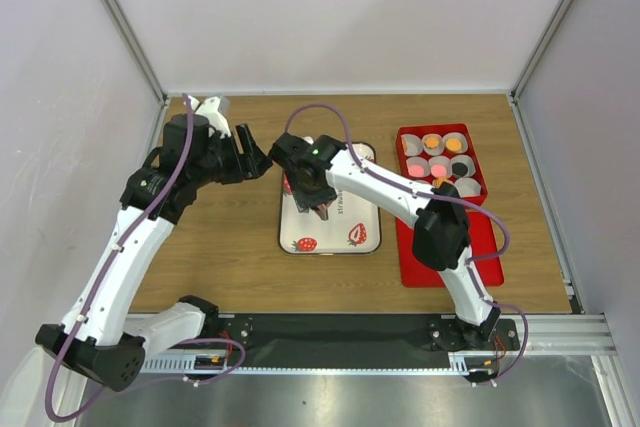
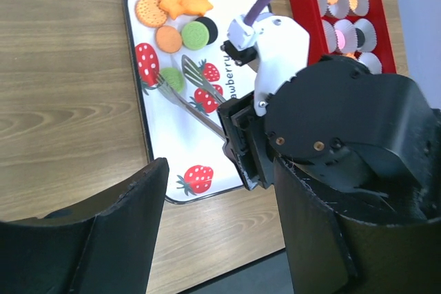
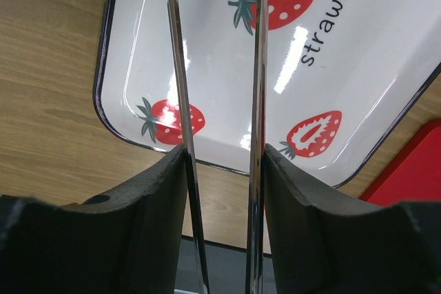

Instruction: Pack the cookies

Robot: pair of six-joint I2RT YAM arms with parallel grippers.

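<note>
Several cookies lie at the far end of the strawberry-print tray point(image 2: 207, 149): orange ones point(image 2: 168, 38), a green one point(image 2: 195, 34) and a black one point(image 2: 209, 29). Another green cookie point(image 2: 173, 78) lies at the tips of metal tongs point(image 2: 189, 94). My right gripper point(image 3: 224, 170) is shut on the tongs point(image 3: 178, 80), pressing both arms, and it hovers over the tray point(image 1: 330, 237). My left gripper point(image 2: 220, 239) is open and empty, just left of the tray in the top view point(image 1: 255, 159). Whether the tongs hold the green cookie I cannot tell.
A red box point(image 1: 440, 132) at the right holds white paper cups, several with orange, pink or black cookies in them. A flat red lid point(image 1: 455, 252) lies in front of it. A white part of my left arm shows at the back left. Grey walls enclose the table.
</note>
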